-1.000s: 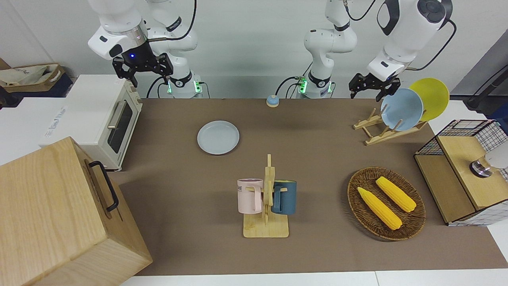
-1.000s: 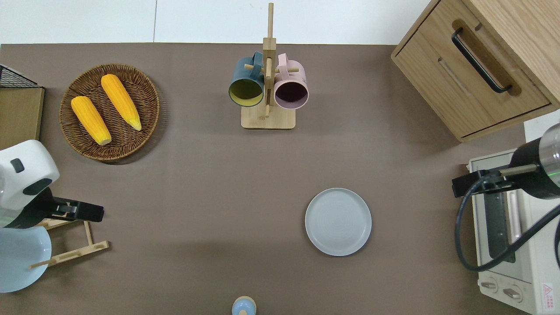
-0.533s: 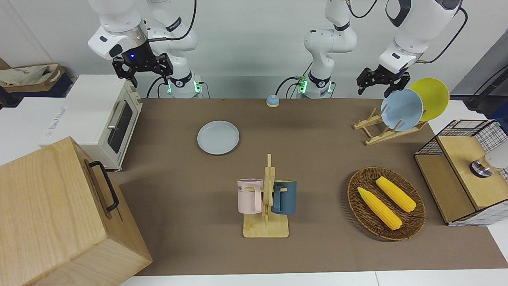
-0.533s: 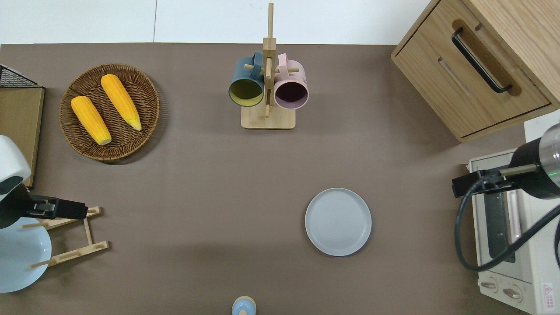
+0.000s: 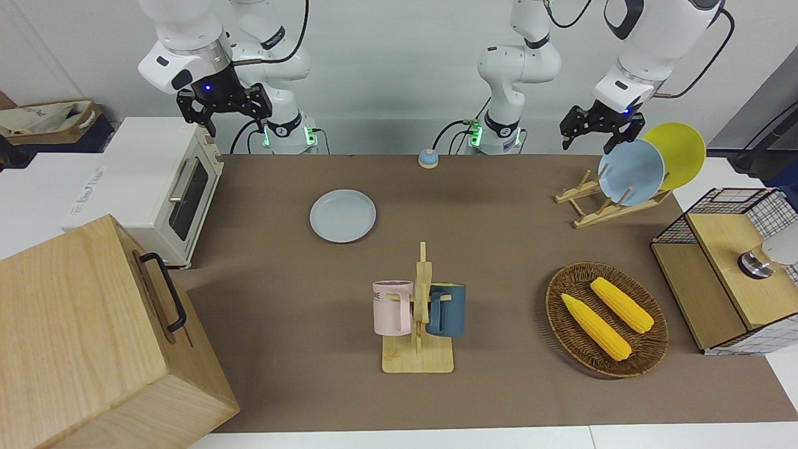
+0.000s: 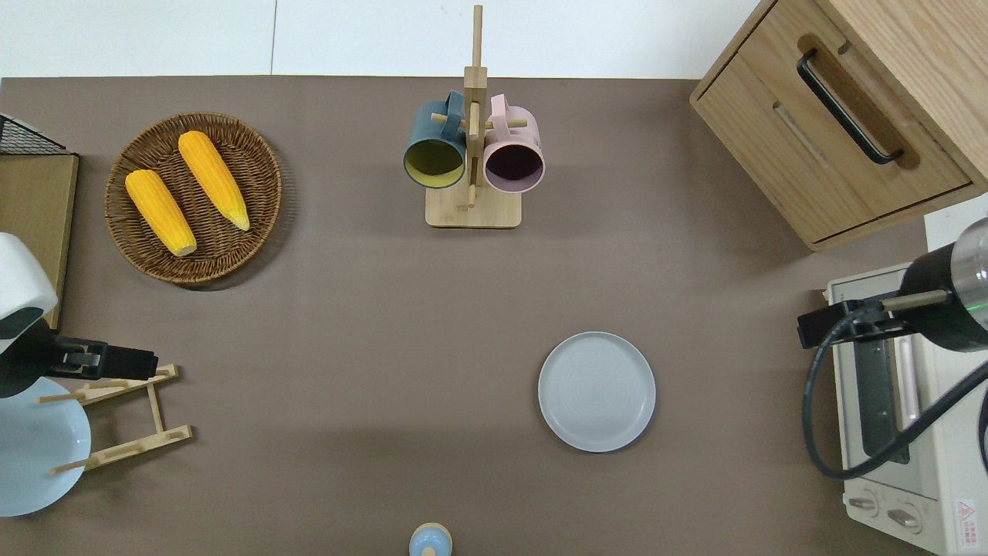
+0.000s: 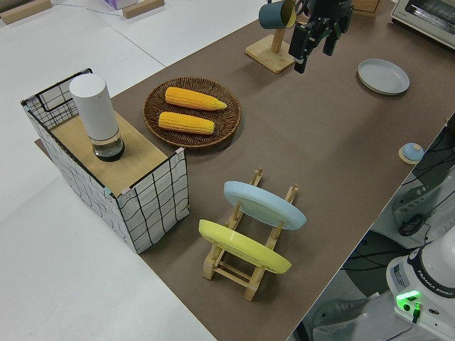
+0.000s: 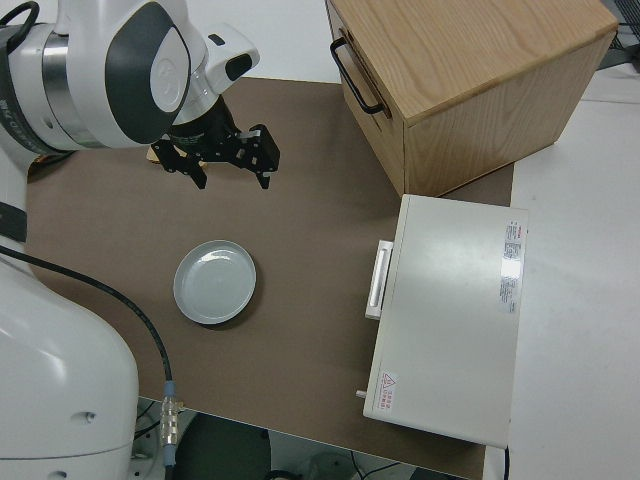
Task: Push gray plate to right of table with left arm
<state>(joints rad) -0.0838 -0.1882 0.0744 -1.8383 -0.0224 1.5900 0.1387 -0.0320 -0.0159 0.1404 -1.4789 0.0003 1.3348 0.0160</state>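
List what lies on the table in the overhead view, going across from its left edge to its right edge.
Sky-blue plate on its rack, corn basket, blue bell, mug stand, gray plate, wooden cabinet, toaster oven.

the long matte brown table (image 6: 370, 309) carries a round pale gray plate (image 6: 597, 391); farther from the robots than the plate stand a wooden mug stand (image 6: 472, 207), a woven corn basket (image 6: 193, 199) and a wooden drawer cabinet (image 6: 841, 116).
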